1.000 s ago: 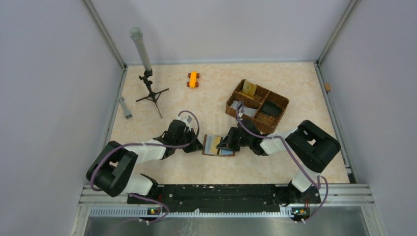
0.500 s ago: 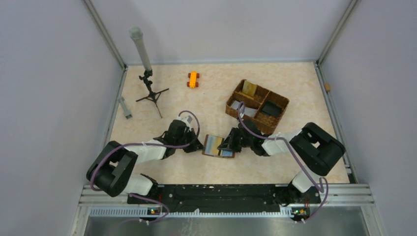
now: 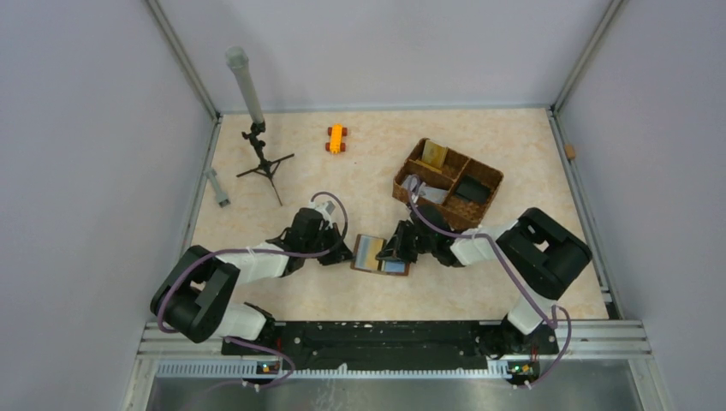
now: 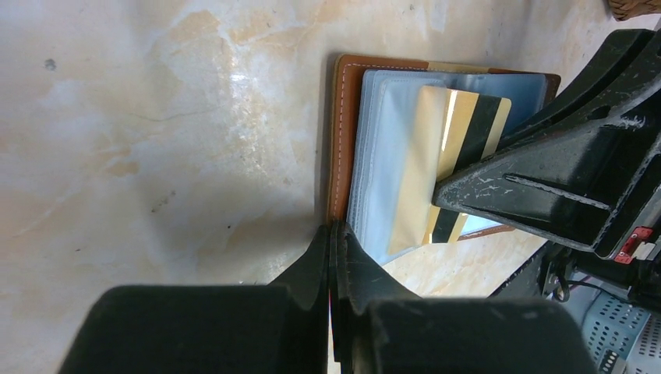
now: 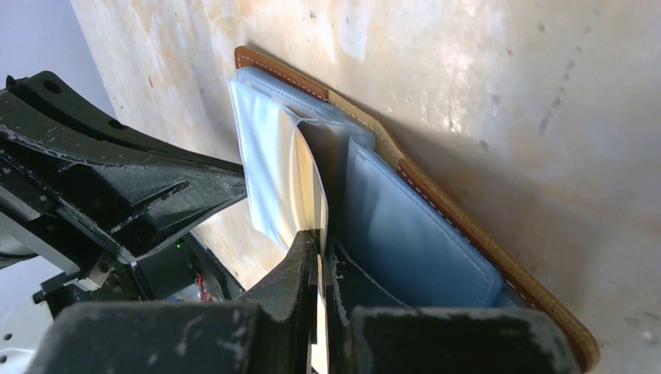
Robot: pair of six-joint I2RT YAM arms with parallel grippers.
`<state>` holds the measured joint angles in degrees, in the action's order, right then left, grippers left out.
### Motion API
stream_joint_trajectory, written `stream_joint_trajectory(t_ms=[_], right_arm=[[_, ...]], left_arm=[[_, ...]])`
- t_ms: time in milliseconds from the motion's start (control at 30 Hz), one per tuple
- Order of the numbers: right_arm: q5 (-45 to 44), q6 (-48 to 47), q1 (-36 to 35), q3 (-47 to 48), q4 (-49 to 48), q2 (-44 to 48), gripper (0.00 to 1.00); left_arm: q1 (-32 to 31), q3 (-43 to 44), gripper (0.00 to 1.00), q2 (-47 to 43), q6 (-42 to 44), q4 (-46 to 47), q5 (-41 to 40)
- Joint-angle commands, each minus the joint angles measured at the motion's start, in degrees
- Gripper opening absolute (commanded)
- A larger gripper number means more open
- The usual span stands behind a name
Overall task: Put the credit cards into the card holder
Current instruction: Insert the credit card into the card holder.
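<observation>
A beige marbled stone-look tabletop (image 3: 377, 163) fills the floor of the cell, with a soft white sheen on it in the left wrist view. Plain pale lavender-grey walls stand along its far edge (image 3: 385, 51), left edge (image 3: 86, 171) and right edge (image 3: 659, 154). Slanted aluminium frame posts rise from the far-left corner (image 3: 181, 60) and far-right corner (image 3: 586, 56). A slotted aluminium rail (image 3: 394, 366) runs along the near edge.

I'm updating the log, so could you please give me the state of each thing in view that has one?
card holder: open, lying flat.
gold card: partly slid in among the clear sleeves.
right gripper: shut on the gold card.
left gripper: shut, tips at the card holder's edge.
basket: cards in its compartments.
tripod: upright.
</observation>
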<state>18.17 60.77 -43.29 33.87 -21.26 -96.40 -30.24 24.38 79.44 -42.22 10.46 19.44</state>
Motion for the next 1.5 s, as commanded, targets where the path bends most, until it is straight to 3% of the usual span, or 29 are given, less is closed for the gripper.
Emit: stream_joint_trajectory(t_ms=[0, 300, 700, 833, 1100, 1467], right_arm=[[-1.91, -5.4, -1.62, 2.05, 11.23, -6.27, 0.03], [-7.97, -11.21, -1.62, 7.24, 23.69, -1.03, 0.32], [-14.89, -17.14, -1.62, 14.25, 38.9, 7.72, 0.52], [-16.03, -16.37, -1.62, 12.98, 38.14, 9.1, 0.5], [-12.06, -11.6, -1.68, 8.5, 25.13, 7.94, 0.36], [-10.46, -12.1, -1.62, 10.99, 21.62, 2.03, 0.18]], left_arm=[[-0.6, -0.35, 0.0, 2.04, 0.91, 3.0, 2.8], [-0.57, -0.83, 0.0, -0.45, -1.2, -0.74, -3.42], [-0.56, -2.49, 0.0, -1.63, -2.87, -0.12, -4.81], [-0.59, -2.75, 0.0, -1.91, -3.14, 0.53, -4.35], [-0.56, -2.85, 0.0, -1.66, -3.05, 1.05, -3.45], [-0.59, -2.76, 0.0, -0.92, -2.75, 1.94, -2.07]])
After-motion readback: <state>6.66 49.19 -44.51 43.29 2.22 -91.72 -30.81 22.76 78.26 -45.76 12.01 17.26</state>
